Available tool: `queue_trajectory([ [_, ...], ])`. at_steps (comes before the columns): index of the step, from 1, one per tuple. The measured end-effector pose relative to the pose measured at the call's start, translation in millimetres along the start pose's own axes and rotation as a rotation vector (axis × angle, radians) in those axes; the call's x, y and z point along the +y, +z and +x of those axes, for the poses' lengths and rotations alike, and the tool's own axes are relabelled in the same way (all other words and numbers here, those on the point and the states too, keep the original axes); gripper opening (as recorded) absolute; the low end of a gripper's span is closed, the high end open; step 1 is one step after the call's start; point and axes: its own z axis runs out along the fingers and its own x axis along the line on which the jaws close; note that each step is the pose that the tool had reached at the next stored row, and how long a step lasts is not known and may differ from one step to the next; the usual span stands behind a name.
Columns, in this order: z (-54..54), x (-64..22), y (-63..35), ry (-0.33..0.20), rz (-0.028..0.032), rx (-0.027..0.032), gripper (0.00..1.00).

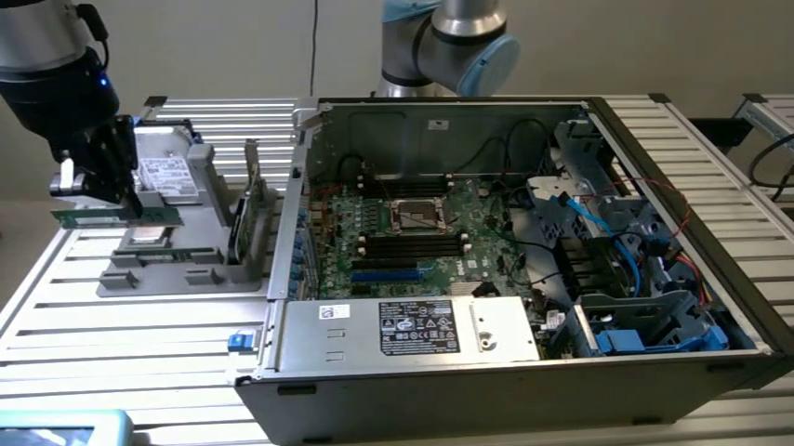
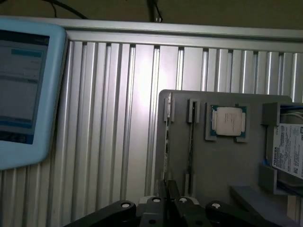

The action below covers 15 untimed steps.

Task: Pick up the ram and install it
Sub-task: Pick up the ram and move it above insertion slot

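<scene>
**Gripper and ram.** The gripper point(image 1: 104, 204) stands at the exterior view's left, over the grey parts tray point(image 1: 186, 274). Its jaws are clenched on the ram point(image 1: 139, 216), taken from above. The ram is held level, above the processor chip point(image 1: 147, 238). Its lower edge is clear of the tray's holders.

**Wrist view.** The ram point(image 2: 166, 151) runs edge-on out of the gripper point(image 2: 166, 201), along the tray's point(image 2: 222, 170) outer edge. The processor chip point(image 2: 228, 121) and the hard drive point(image 2: 289, 153) lie further in on the tray.

**Room for moving.** The open computer case point(image 1: 496, 390) sits just beside the tray on the exterior view's right. Its walls are upright and its motherboard point(image 1: 466, 246) is exposed from above.

**Surface and room.** The bare slatted desk point(image 1: 137, 325) lies open in front of the tray. A tablet point(image 1: 56, 429) rests at the desk's near corner. A plain wall stands behind.
</scene>
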Motion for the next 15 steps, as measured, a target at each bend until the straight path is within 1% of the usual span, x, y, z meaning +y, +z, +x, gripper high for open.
queue_trajectory([
  [15, 3.6, -33.4, -69.0, 0.0, -0.0002, 0.0007, 0.13],
])
